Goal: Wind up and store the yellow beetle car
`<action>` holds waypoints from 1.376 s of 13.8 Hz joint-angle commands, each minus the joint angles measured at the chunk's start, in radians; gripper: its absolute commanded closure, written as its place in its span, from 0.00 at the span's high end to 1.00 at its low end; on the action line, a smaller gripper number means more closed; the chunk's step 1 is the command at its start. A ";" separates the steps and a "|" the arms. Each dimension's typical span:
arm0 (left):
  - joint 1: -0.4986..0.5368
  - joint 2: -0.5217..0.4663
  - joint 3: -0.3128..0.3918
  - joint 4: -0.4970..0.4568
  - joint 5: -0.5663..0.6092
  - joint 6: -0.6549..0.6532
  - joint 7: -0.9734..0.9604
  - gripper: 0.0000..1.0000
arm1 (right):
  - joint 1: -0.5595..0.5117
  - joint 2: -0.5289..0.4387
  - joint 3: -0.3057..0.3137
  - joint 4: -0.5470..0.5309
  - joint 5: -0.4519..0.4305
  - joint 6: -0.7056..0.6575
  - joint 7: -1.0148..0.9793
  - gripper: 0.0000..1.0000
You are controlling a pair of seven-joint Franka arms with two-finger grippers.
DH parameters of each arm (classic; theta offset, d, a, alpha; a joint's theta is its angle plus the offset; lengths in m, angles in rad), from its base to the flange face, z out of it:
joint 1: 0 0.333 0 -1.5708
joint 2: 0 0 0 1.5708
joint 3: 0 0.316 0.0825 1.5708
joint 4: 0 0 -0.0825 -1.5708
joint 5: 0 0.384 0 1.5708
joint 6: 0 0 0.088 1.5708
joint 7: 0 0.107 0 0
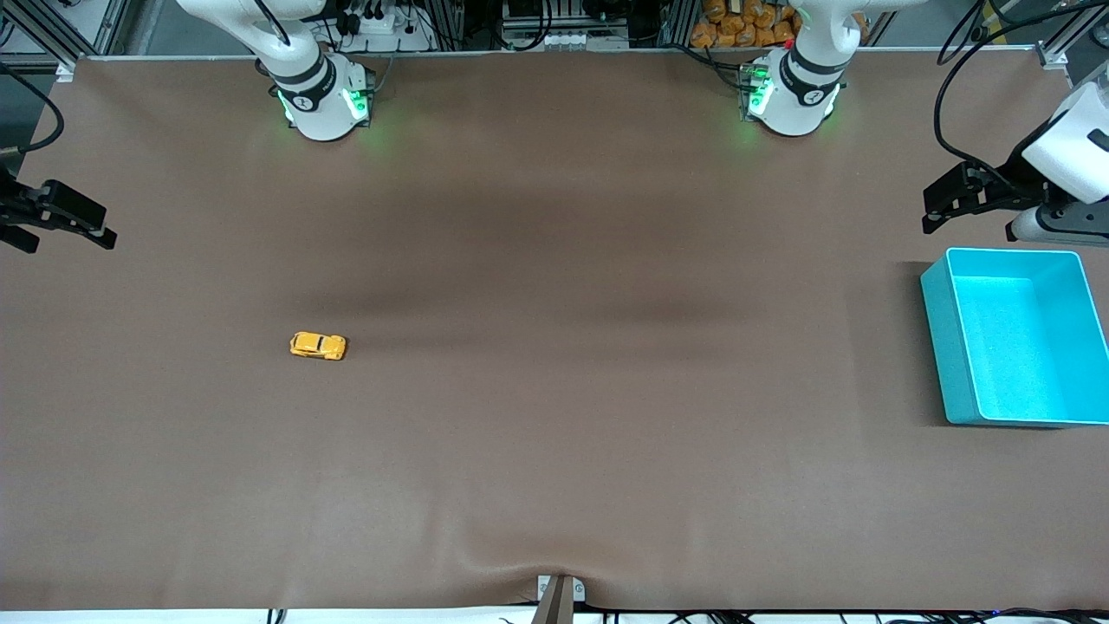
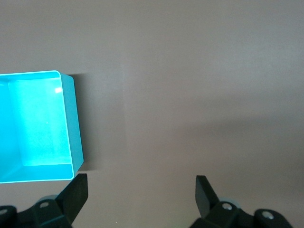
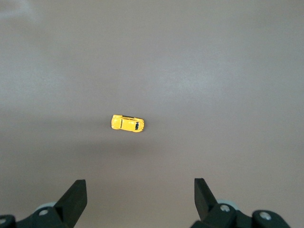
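Observation:
The yellow beetle car (image 1: 318, 346) stands on its wheels on the brown table, toward the right arm's end. It also shows in the right wrist view (image 3: 127, 123), well apart from the jaws. My right gripper (image 1: 69, 230) is open and empty, up in the air over the table's edge at the right arm's end. My left gripper (image 1: 927, 211) is open and empty, up in the air beside the turquoise bin (image 1: 938, 347). The bin is empty and also shows in the left wrist view (image 2: 71, 118).
The brown mat (image 1: 554, 451) covers the whole table. The two arm bases (image 1: 322, 100) (image 1: 793, 95) stand along the edge farthest from the front camera. A small bracket (image 1: 559, 594) sits at the nearest edge.

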 commanded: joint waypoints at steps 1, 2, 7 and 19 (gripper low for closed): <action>-0.003 0.000 -0.006 0.002 0.022 -0.005 -0.005 1.00 | -0.011 0.010 0.011 0.026 -0.011 -0.014 0.019 1.00; -0.003 0.000 -0.006 0.002 0.022 -0.005 -0.004 1.00 | -0.012 0.010 0.010 0.026 -0.013 -0.014 0.019 1.00; -0.003 0.000 -0.006 0.002 0.022 -0.005 -0.004 1.00 | -0.015 0.010 0.008 0.037 -0.013 -0.014 0.018 1.00; -0.003 0.000 -0.007 -0.001 0.022 -0.005 -0.004 1.00 | -0.015 0.010 0.008 0.047 -0.011 -0.016 0.019 1.00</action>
